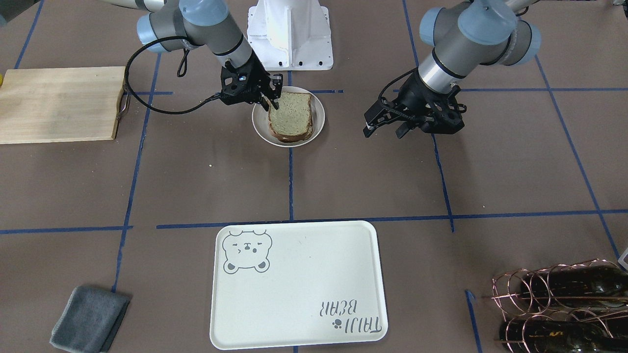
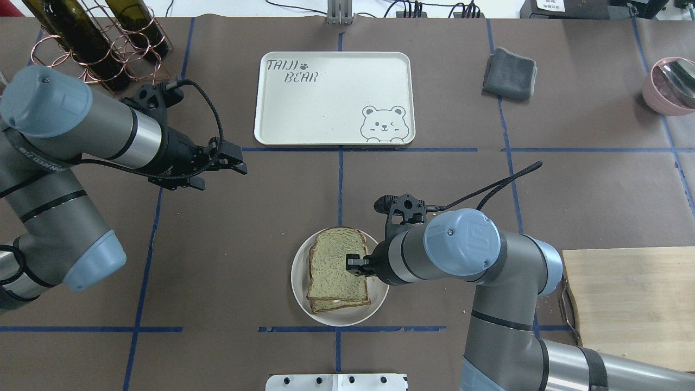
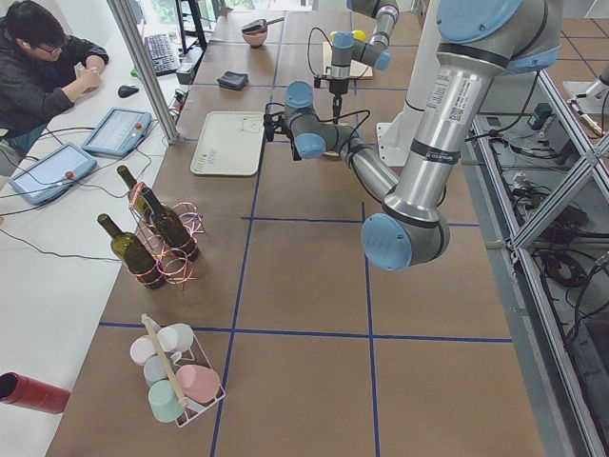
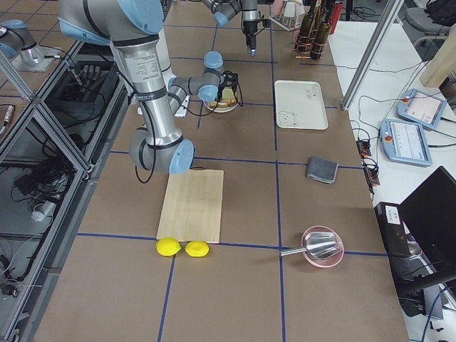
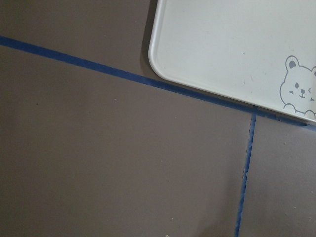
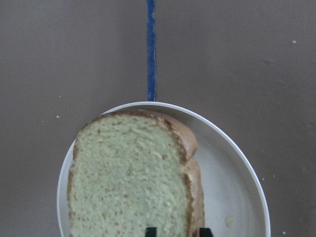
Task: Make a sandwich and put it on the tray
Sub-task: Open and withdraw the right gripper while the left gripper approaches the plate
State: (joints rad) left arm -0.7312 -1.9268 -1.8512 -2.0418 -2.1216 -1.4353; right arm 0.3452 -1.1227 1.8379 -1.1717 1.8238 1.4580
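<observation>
The sandwich (image 1: 290, 117) lies on a small round off-white plate (image 1: 318, 122), two tan slices stacked, with only a thin white line showing between them in the overhead view (image 2: 336, 266). My right gripper (image 1: 274, 100) is at the sandwich's right edge. In the right wrist view its two fingertips (image 6: 150, 231) stand close together across the crust of the top slice (image 6: 128, 177), and it is opening. My left gripper (image 1: 385, 128) is open and empty, above bare table beside the plate. The cream tray (image 1: 304, 284) lies empty across the table.
A pale wooden cutting board (image 1: 59, 103) lies on my right side. A folded grey cloth (image 1: 91, 318) and a copper wine rack with bottles (image 1: 564, 304) flank the tray. A pink bowl (image 2: 670, 84) sits at the far right corner. Two lemons (image 4: 182, 247) lie beyond the board.
</observation>
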